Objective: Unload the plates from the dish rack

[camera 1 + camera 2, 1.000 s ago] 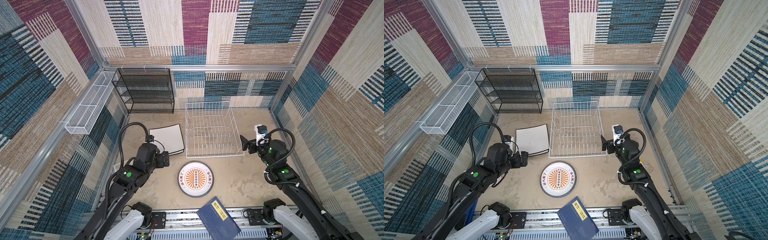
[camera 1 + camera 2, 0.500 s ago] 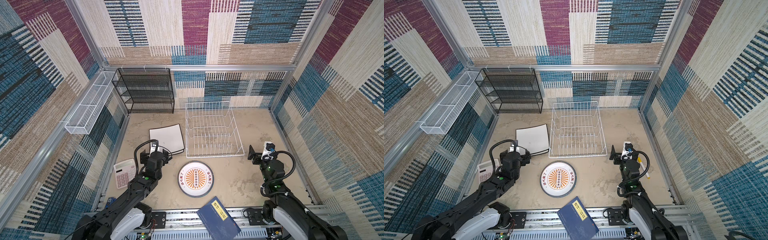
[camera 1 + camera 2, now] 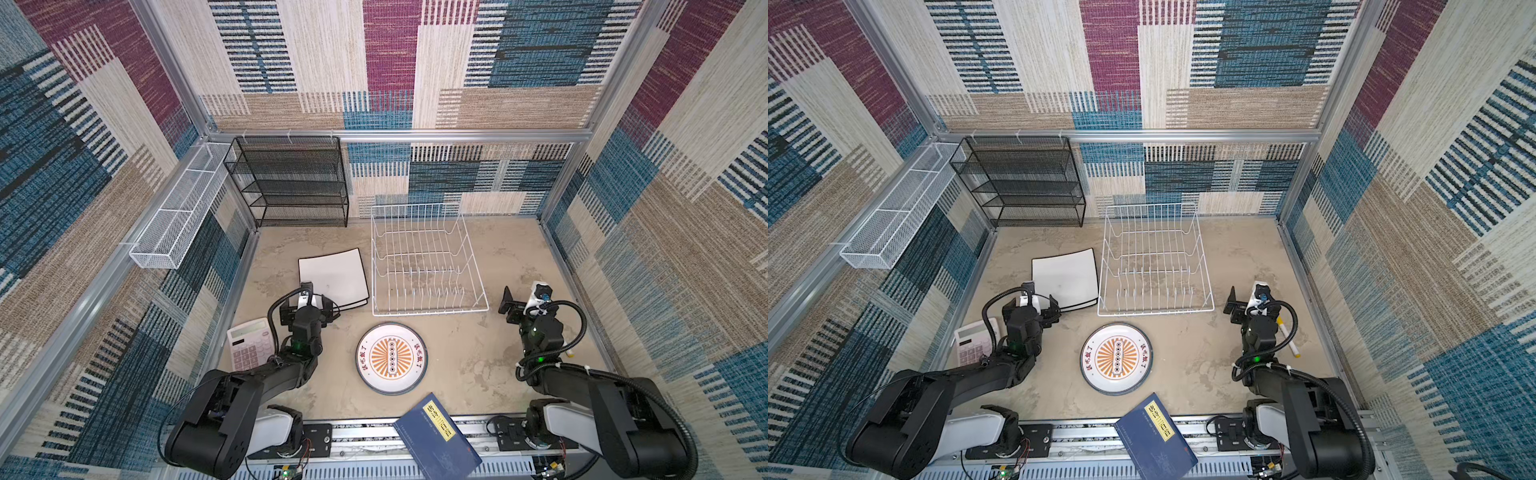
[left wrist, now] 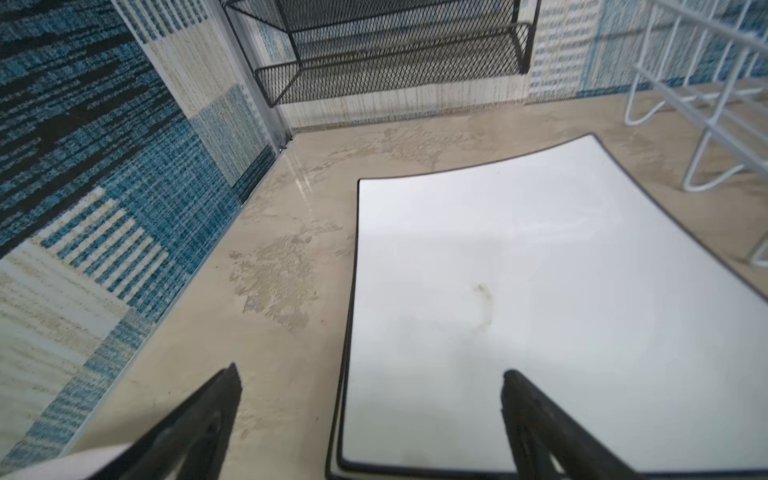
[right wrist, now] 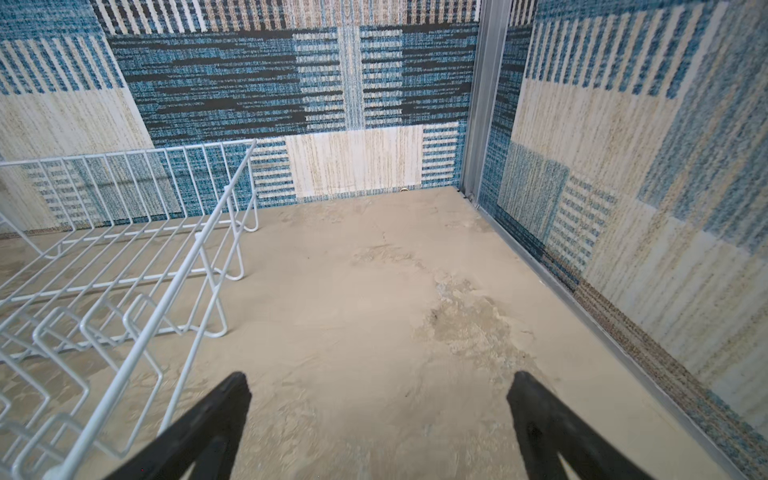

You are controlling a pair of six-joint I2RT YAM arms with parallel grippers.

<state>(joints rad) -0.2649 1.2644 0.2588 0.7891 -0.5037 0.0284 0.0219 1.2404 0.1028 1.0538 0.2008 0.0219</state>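
The white wire dish rack (image 3: pixel 428 266) (image 3: pixel 1152 266) (image 5: pixel 124 270) stands empty at the middle back. Left of it, two square plates (image 3: pixel 332 276) (image 3: pixel 1065 278) (image 4: pixel 540 311), white with black edges, lie stacked flat on the table. A round plate (image 3: pixel 391 358) (image 3: pixel 1117 358) with an orange printed face lies in front of the rack. My left gripper (image 3: pixel 309 301) (image 3: pixel 1036 305) (image 4: pixel 370 378) hangs open over the square plates' near left corner, holding nothing. My right gripper (image 3: pixel 524 297) (image 3: pixel 1246 303) (image 5: pixel 378 382) is open over bare table, just right of the rack's front corner.
A black mesh shelf unit (image 3: pixel 291 183) hangs at the back left, and a long white mesh tray (image 3: pixel 178 216) hangs on the left wall. A calculator (image 3: pixel 249 343) lies beside the left arm. A blue book (image 3: pixel 436 436) overhangs the front rail. A white marker (image 3: pixel 1289 340) lies near the right wall.
Both arms have folded back and down toward their bases. The right gripper drew away from the rack's front right corner. The calculator has come into view beside the left arm.
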